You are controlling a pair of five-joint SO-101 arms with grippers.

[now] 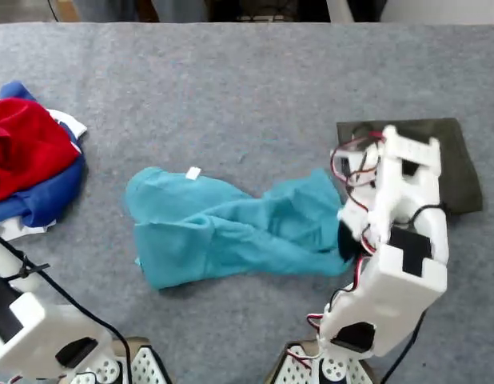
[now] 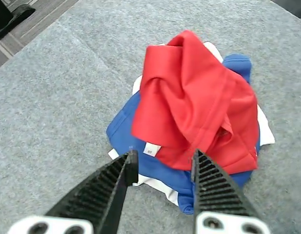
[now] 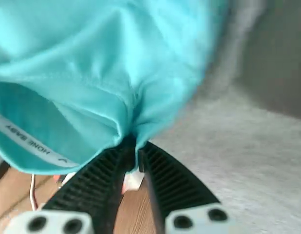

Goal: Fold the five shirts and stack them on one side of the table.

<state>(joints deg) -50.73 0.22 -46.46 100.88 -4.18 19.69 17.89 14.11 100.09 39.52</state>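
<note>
A teal shirt [image 1: 231,228] lies crumpled across the middle of the table. Its right end is pinched in my right gripper [image 3: 136,146], whose fingers are shut on a bunched fold of the teal shirt [image 3: 106,73]. From above, the right gripper [image 1: 345,238] sits at that end of the cloth. A folded dark olive shirt [image 1: 459,164] lies at the right, partly under the right arm. At the far left is a pile with a red shirt [image 2: 199,102] on a blue shirt [image 2: 141,168] and a white one [image 2: 265,131]. My left gripper [image 2: 162,163] hangs open well above that pile's near edge.
Grey felt covers the table [image 1: 231,88]. The back half and the strip between the pile [image 1: 27,160] and the teal shirt are bare. The left arm's white body [image 1: 39,332] sits at the front left corner, the right arm's body [image 1: 391,280] at the front right.
</note>
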